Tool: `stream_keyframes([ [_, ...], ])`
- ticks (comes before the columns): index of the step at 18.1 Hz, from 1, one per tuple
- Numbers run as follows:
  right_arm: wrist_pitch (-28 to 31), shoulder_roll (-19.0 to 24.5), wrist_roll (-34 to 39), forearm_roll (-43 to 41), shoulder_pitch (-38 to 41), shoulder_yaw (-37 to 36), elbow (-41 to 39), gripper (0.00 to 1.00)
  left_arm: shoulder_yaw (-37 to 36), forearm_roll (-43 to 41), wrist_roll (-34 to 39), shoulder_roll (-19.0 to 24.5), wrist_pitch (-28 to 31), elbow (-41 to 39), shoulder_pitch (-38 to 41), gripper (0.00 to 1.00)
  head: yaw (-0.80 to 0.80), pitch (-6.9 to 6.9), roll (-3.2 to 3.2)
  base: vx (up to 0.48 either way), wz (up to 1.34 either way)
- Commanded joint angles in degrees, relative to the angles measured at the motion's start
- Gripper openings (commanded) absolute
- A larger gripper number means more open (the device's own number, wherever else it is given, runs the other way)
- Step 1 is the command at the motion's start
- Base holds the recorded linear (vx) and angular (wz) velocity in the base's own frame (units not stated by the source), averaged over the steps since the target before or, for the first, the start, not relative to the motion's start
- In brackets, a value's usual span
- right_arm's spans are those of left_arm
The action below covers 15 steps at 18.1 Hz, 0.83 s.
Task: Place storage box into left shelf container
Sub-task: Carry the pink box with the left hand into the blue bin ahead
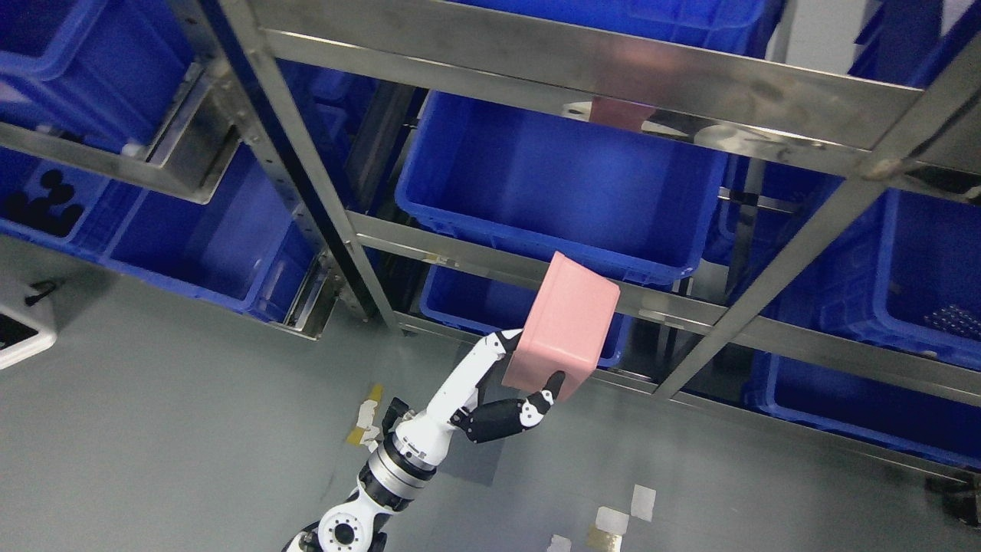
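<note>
While the left hand (490, 399) grips the pink storage box (563, 326) with fingers on its left side and thumb under its near edge, the box hangs tilted in front of the steel shelf rail (536, 270). Just beyond sits the open blue container (559, 184). Right arm not visible.

Bright, even light; glare on steel rails (582, 73).
</note>
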Motion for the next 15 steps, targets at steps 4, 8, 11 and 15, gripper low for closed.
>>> stream_keyframes([
  [4, -0.02, -1.00, -0.01, -1.23, -0.28, 0.01, -1.00, 1.00, 8.12, 0.34, 0.09, 1.00, 4.54, 0.46, 0.39, 0.08, 0.00, -0.01, 0.00, 0.110, -0.42],
  [8, -0.11, -1.00, -0.01, -1.23, -0.19, 0.01, -1.00, 1.00, 12.96, 0.34, 0.09, 1.00, 9.19, 1.34, -1.97, 0.08, 0.00, -0.01, 0.00, 0.072, -0.26],
  [11, -0.11, -1.00, -0.01, -1.23, -0.28, 0.01, -1.00, 1.00, 15.16, 0.34, 0.09, 1.00, 13.07, 4.67, -5.31, 0.08, 0.00, -0.01, 0.00, 0.038, -0.12],
  [15, -0.11, -1.00, -0.01, -1.23, -0.19, 0.01, -1.00, 1.00, 16.40, 0.69, 0.18, 1.00, 14.92, 12.31, -13.30, 0.08, 0.00, -0.01, 0.00, -0.002, 0.01],
])
